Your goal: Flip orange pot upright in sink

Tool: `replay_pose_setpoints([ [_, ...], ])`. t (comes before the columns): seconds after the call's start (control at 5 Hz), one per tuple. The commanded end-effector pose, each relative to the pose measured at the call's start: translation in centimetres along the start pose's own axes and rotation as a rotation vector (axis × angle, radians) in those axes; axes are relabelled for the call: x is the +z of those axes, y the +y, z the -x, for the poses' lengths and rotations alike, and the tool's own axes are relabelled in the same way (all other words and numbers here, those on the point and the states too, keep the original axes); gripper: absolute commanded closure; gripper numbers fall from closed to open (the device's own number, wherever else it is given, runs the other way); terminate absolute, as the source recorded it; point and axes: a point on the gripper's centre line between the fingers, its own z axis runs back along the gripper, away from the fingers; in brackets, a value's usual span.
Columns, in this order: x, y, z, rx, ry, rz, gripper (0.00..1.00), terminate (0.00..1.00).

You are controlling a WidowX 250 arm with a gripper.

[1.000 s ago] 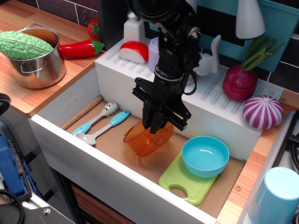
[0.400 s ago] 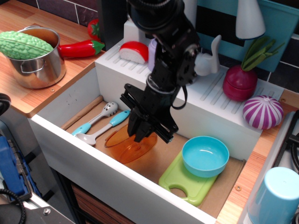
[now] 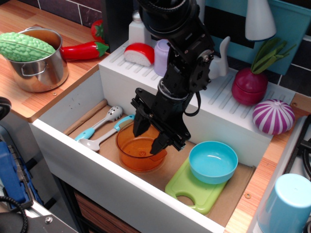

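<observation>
The orange pot (image 3: 141,153) now stands upright, mouth up, on the sink (image 3: 87,104) floor just left of the blue bowl (image 3: 214,162); a moment ago it lay tipped. The pincer (image 3: 148,136) hangs spread apart over its rim, released. The flip appears complete.

Orange pot (image 3: 140,154): translucent plastic, smooth, glossy at the rim. Sink (image 3: 92,160): matt white walls; floor looks like plain brown cardboard, dull finish. Gripper (image 3: 150,137): black, matt, hard-surfaced. Blue bowl (image 3: 214,162): smooth plastic, slight sheen. Green cutting board (image 3: 187,191): matt plastic. Steel pot (image 3: 36,65) at the table's far left corner: polished metal, reflective. Countertop (image 3: 22,104): wood-grain surface, satin finish. Drainboard (image 3: 221,99): ribbed white plastic. Striped onion (image 3: 273,116): glossy plastic.
</observation>
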Motion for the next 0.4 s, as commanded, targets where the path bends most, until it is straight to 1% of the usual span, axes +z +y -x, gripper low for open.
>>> replay_pose_setpoints([
  [0.0, 1.69, 0.45, -0.63, 0.013, -0.063, -0.005, 0.00, 0.00],
  [0.2, 1.69, 0.45, -0.63, 0.013, -0.063, -0.005, 0.00, 1.00],
])
